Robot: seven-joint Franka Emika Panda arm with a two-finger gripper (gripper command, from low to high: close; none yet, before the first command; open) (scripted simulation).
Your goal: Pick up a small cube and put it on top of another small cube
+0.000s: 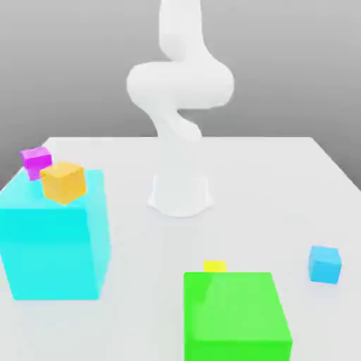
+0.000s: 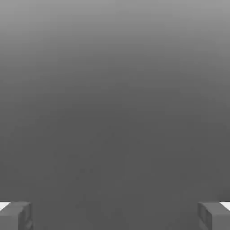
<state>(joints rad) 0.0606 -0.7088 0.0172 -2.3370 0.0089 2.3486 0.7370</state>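
The small cube [image 1: 324,264], plain sky-blue, rests on the white table [image 1: 247,169] toward the exterior view's right. A small orange cube [image 1: 63,182] lies on top of the large cyan block [image 1: 53,243] at the exterior view's left. In the hand view my gripper [image 2: 115,215] is open, its two grey fingertips [image 2: 15,215] far apart with nothing between them, facing a plain grey background. The white arm [image 1: 180,92] rises from its base at the table's middle and leaves the exterior view at the top.
A small magenta cube [image 1: 35,161] sits on the cyan block's far corner. A large green block [image 1: 236,317] stands at the front, with a small yellow cube [image 1: 214,266] just behind it. Bare table lies between the green block and the sky-blue cube.
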